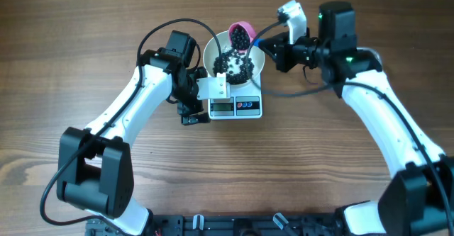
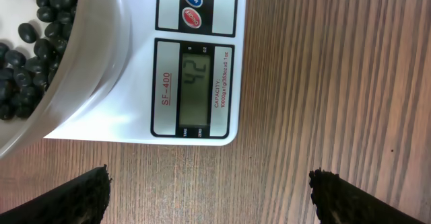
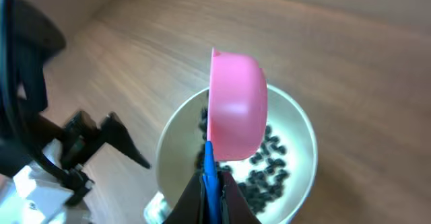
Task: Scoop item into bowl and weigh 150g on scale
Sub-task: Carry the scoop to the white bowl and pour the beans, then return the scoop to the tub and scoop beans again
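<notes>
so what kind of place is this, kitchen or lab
Likely a robot test bench, not a kitchen: a wooden table, two robot arms, one holding a pink scoop, and a scale under a bowl of black beans.

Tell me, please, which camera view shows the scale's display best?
The left wrist view: the scale's display sits close and unobstructed, its digits legible as 42. Overhead shows only a tiny, unreadable grey panel. The right wrist view shows the pink scoop over the bowl, not the display.
</notes>
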Robot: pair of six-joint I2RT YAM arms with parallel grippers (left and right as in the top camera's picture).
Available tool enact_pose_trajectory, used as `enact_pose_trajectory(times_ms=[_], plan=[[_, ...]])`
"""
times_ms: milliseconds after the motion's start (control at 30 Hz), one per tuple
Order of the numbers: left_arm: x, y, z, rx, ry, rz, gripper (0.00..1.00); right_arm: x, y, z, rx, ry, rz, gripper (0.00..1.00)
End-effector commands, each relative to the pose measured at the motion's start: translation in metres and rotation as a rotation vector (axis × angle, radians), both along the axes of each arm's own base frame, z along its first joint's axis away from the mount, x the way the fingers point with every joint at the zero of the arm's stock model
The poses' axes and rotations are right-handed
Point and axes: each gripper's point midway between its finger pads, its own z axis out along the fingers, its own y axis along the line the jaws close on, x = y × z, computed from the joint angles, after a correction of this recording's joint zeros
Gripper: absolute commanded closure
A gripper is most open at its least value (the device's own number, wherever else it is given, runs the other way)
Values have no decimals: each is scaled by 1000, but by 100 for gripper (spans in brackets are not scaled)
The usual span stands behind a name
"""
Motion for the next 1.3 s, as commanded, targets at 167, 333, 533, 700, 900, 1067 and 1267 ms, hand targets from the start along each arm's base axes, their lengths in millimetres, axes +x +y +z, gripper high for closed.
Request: enact_pose_trajectory(times_ms=[167,333,533,700,900,1067,1267], plan=[[-2,-4,-1,-20,14,-7,0,-1,10,16,-494,-438,134,96],[-2,-4,-1,-20,14,-7,0,-3,15,17,-567,-528,226,96],[-2,-4,-1,-20,14,-7,0,-6,19,17,-544,-527,246,96],[-2,-4,-1,-20,14,-7,0,13,-3,57,-206,-327,-124,96],[-2,-4,-1,-20,14,-7,0,13,-128,84,-112,-187,-498,96],[-2,-4,-1,-20,14,-7,0,-10,-251,19,-195,120,-774,96],[-2,-4,-1,-20,14,-7,0,-32,-307,-77,-368,433,-848,92]])
